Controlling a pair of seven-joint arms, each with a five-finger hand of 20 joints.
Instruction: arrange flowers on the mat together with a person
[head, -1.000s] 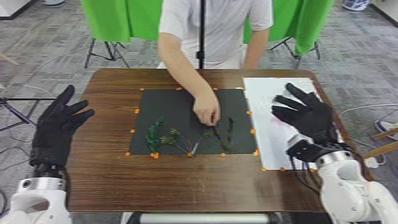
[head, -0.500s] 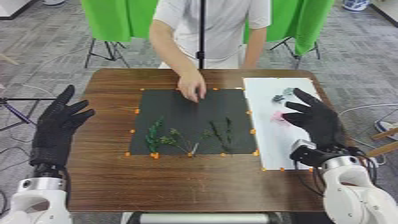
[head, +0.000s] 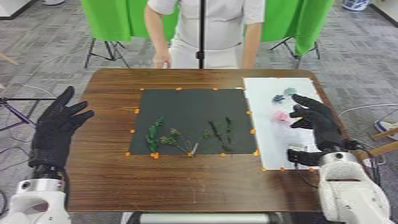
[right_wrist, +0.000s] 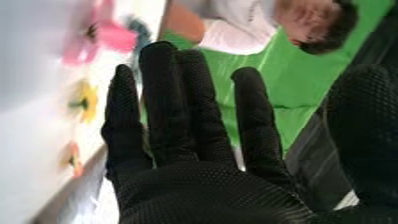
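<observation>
Green sprigs (head: 152, 137) lie low on black mat (head: 191, 106), likely as base; right hand (head: 323, 126), fingers apart, over white sheet (head: 275, 141), presumably for pink flower (head: 281, 116).

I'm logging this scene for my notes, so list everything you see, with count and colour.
Table: one, brown, centre
Black mat: one, on the table
White sheet: one, right of the mat
Green sprigs: several, mat's near half
Pink flowers: at least one, on the sheet
Bluish flowers: about two, beyond the pink
Yellow flower: one, on the sheet
Orange markers: many, mat and sheet edges
Green curtains: two panels, background
Person's arms: two, behind the table
Left hand: one, black, left side
Right hand: one, black, right side
</observation>
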